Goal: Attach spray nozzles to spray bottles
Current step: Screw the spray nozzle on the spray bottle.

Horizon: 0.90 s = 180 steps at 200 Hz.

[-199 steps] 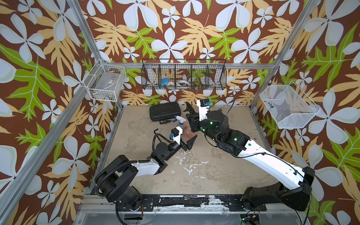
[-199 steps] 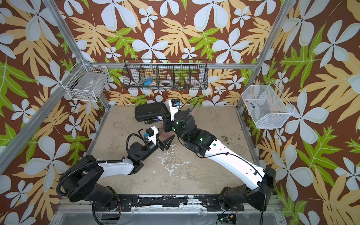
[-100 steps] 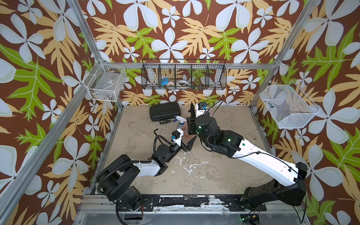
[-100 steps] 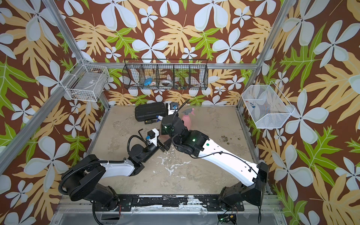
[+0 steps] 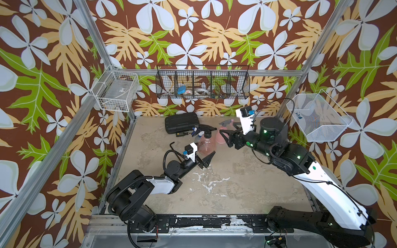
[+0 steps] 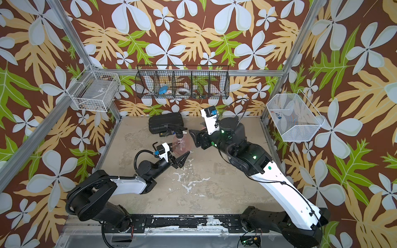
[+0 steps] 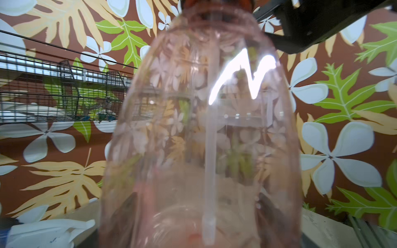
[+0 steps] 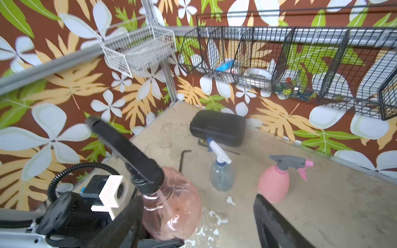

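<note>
Bright, even light is filling every view, casting soft shadows; white glare is streaking the close, blurry pink-tinted bottle (image 7: 199, 133) in the left wrist view

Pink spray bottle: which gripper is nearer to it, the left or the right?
Left. The open right gripper is high above the pink spray bottle. The left gripper grips the clear, pink-tinted bottle near its base, nearer to the pink spray bottle.
</note>
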### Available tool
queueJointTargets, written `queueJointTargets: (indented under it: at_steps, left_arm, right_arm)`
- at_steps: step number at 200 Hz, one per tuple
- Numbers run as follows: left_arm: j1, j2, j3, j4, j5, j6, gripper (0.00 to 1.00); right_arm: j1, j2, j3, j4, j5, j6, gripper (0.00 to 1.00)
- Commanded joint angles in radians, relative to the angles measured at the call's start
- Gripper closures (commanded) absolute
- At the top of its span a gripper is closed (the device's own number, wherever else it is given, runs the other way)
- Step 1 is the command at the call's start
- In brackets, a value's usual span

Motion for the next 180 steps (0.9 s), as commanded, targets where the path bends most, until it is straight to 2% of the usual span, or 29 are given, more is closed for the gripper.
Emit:
queueJointTargets:
  at_steps: [1,25,77,96,134,163,180]
  left_arm:
    - [0.020,0.007,0.006,0.103,0.202,-0.125,0.37]
    - [0.020,0.006,0.012,0.087,0.216,-0.136,0.37]
    - [0.022,0.011,0.029,0.049,0.243,-0.146,0.38]
    - [0.022,0.024,0.048,0.030,0.274,-0.161,0.38]
    - [0.027,0.057,0.072,0.026,0.311,-0.205,0.38]
    - [0.035,0.060,0.077,0.014,0.289,-0.203,0.39]
    - [0.040,0.058,0.082,0.010,0.271,-0.195,0.39]
  right_arm:
    - [-0.058,0.015,0.028,0.080,-0.311,-0.013,0.18]
    - [-0.059,0.065,0.070,0.088,-0.361,0.020,0.18]
    - [-0.059,0.082,0.002,0.186,-0.442,0.028,0.18]
    - [-0.059,0.112,0.018,0.197,-0.523,0.037,0.18]
    - [-0.057,0.143,0.031,0.203,-0.631,0.051,0.27]
    - [-0.053,0.114,-0.013,0.222,-0.631,0.067,0.35]
    - [-0.050,0.090,-0.045,0.227,-0.607,0.071,0.37]
